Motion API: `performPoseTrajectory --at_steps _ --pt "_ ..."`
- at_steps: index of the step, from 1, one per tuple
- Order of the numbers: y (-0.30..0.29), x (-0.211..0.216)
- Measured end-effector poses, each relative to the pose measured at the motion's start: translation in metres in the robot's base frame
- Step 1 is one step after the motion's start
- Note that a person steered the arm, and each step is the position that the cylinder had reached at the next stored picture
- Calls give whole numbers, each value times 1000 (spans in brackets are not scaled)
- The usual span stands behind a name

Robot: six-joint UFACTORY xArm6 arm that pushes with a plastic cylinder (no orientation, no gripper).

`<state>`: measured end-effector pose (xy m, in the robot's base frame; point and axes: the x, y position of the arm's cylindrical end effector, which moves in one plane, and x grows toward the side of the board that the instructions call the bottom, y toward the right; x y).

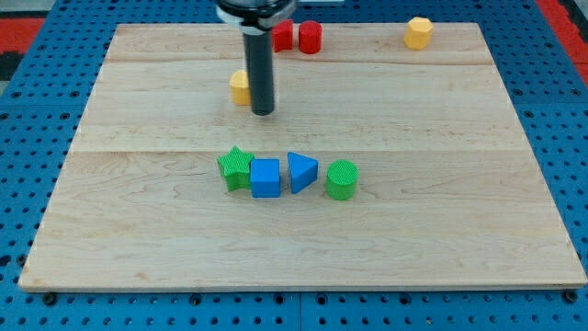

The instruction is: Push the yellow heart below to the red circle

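The yellow heart (240,87) lies in the upper middle of the board, partly hidden behind my rod. My tip (264,112) rests on the board just to the right of the heart and slightly below it, touching or nearly touching it. The red circle (310,37) stands near the top edge, up and to the right of the heart. A second red block (283,36) sits right beside the circle on its left, partly hidden by my rod; its shape is unclear.
A yellow hexagon (419,32) stands at the top right. In the middle, a row runs left to right: green star (236,167), blue cube (265,177), blue triangle (301,171), green cylinder (341,179). The wooden board (459,230) lies on a blue pegboard.
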<state>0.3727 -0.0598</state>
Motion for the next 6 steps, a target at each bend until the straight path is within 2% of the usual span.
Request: performPoseTrajectory --at_steps 2,4,6 --pt "-69 -2" --pt "-58 -30" --pt "-42 -33"
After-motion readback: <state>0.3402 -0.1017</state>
